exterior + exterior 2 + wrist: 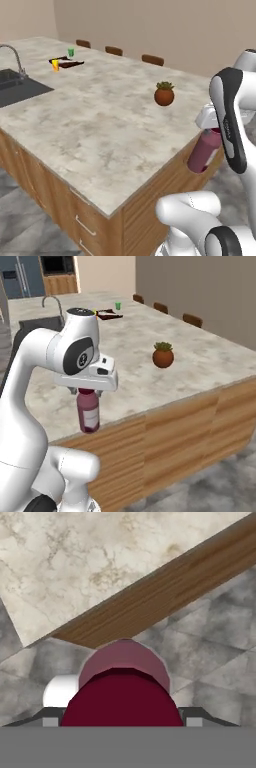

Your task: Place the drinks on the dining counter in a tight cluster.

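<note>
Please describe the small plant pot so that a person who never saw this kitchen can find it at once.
Start at the large marble dining counter with wooden sides. The plant pot stands alone near its right end, far from the sink. It is round, brown, with green leaves on top.

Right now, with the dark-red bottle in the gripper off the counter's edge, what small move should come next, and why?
Probably carry the dark-red bottle sideways over the dining counter before lowering it. The gripper holds it by the cap, and the hand view shows floor under it, with the marble top's corner off to one side. The bottle hangs beside the wooden side, so it may also need lifting first to clear the rim.
</note>
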Tool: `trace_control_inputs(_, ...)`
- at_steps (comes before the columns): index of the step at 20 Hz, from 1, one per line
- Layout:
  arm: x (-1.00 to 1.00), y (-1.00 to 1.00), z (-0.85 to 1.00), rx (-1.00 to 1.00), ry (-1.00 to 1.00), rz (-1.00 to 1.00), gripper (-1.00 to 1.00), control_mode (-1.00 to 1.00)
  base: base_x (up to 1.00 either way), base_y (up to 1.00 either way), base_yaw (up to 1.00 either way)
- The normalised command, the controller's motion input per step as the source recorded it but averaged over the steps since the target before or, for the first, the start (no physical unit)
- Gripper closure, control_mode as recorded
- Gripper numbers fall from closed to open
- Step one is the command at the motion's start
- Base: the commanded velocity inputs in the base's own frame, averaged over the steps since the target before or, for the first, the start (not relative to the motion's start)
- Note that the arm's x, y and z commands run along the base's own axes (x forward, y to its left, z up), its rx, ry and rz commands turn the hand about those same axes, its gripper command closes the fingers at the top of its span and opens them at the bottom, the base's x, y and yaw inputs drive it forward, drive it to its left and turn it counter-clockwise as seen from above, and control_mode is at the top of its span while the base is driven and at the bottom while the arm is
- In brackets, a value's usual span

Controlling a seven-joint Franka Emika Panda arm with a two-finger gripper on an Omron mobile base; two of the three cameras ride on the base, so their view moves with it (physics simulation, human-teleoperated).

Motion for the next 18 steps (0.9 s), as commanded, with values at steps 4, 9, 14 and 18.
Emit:
trace_control_inputs(4, 0.0, 0.0, 0.0, 0.0, 0.0, 0.0, 1.0, 1.0, 0.77, -0.85, 0.45)
trace_control_inputs(9, 0.0, 0.0, 0.0, 0.0, 0.0, 0.0, 1.0, 1.0, 0.7, -1.0, 0.49)
trace_control_inputs(14, 0.0, 0.0, 0.0, 0.0, 0.0, 0.0, 1.0, 1.0, 0.19, -1.0, 0.3)
trace_control_inputs(18, 0.0, 0.0, 0.0, 0.0, 0.0, 0.0, 1.0, 1.0, 0.25, -1.0, 0.13)
